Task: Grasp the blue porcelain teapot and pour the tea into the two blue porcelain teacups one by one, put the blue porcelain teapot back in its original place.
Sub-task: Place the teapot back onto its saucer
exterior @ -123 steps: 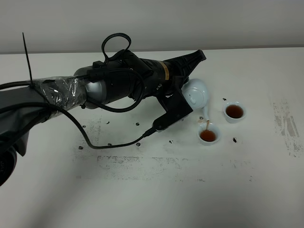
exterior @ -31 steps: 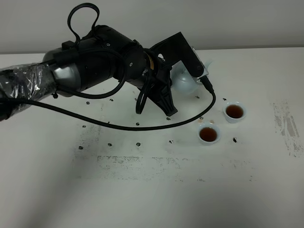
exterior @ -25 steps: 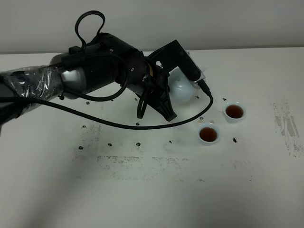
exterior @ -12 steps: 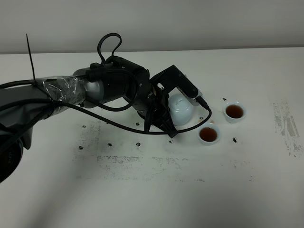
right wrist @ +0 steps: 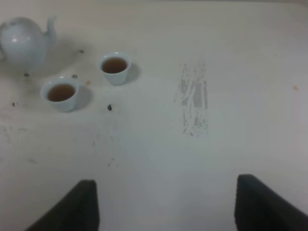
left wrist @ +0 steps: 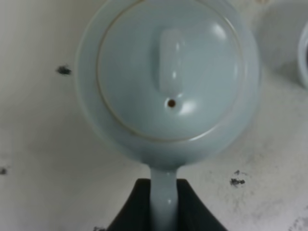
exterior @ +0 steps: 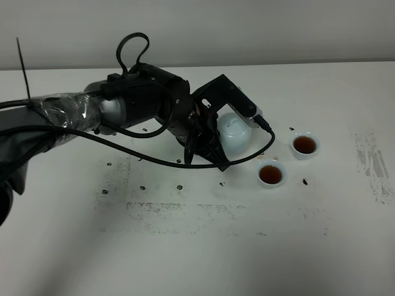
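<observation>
Exterior high view: the blue porcelain teapot [exterior: 235, 131] is shown upright, with the table [exterior: 185, 246] around it, just beside the two blue porcelain teacups [exterior: 271, 174], which stand near each other to its right and are both filled with dark tea; the left gripper [exterior: 213, 132] is seen at the teapot's handle side, the arm and its cable lying across the left half of the scene. Left wrist view: the teapot [left wrist: 168, 77] is seen from directly above, lid and knob level; its loop handle [left wrist: 163, 202] is held between the dark fingers [left wrist: 134, 209] of the left gripper [left wrist: 163, 211], whose jaws are nearly closed and pressed against both sides of the handle; whether the base is resting on the table or held slightly above it cannot be told. Right wrist view: the right gripper [right wrist: 166, 202] is shown with its jaws wide apart and holding nothing, well apart from the teapot [right wrist: 24, 41] and the cups [right wrist: 60, 93]; dark specks and a scuffed patch [right wrist: 193, 98] are visible on the table. Progress, as judged: pouring into both cups appears complete; the return of the teapot appears still under way; release of the handle and withdrawal of the arm are left.
</observation>
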